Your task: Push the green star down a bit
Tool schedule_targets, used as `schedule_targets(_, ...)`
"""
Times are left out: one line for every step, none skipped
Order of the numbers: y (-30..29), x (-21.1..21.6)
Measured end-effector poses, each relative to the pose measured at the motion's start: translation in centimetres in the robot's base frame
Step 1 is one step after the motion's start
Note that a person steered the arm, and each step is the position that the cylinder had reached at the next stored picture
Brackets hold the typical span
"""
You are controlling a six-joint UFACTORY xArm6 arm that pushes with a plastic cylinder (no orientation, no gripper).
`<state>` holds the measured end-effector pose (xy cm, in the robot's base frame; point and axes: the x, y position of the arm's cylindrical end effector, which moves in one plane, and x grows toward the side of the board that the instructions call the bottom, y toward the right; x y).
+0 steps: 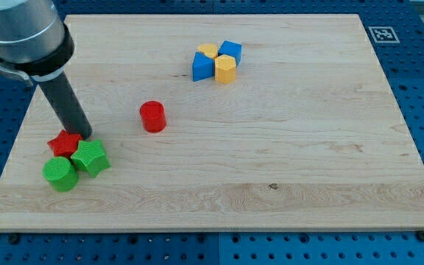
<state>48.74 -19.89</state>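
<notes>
Green star (90, 157) sits near the bench's (285, 169) lower-left corner, touching a red star (64, 143) and green cylinder (59, 174). My tip (85, 137), a bare rod holding nothing, rests just above it. Pushing down may drag the cylinder along.

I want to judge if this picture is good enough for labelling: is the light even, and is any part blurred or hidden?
Camera view: the light is soft and even, with only short, faint shadows beside the blocks; no strong glare on the wooden board. The green star, red star and green cylinder look sharp. My tip sits at the green star's upper edge; the arm's grey top is cut off at the view's top left.
</notes>
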Motion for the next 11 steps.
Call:
schedule_targets(0.2, 0.5)
schedule_targets(0.2, 1.0)
schedule_targets(0.2, 1.3)
schedule_targets(0.2, 1.2)
schedule_targets(0.2, -0.1)
schedule_targets(1.4, -0.5)
schedule_targets(3.2, 0.1)
schedule_targets(3.2, 1.1)
schedule_targets(3.3, 1.8)
schedule_targets(3.3, 1.9)
schedule_targets(3.3, 1.9)
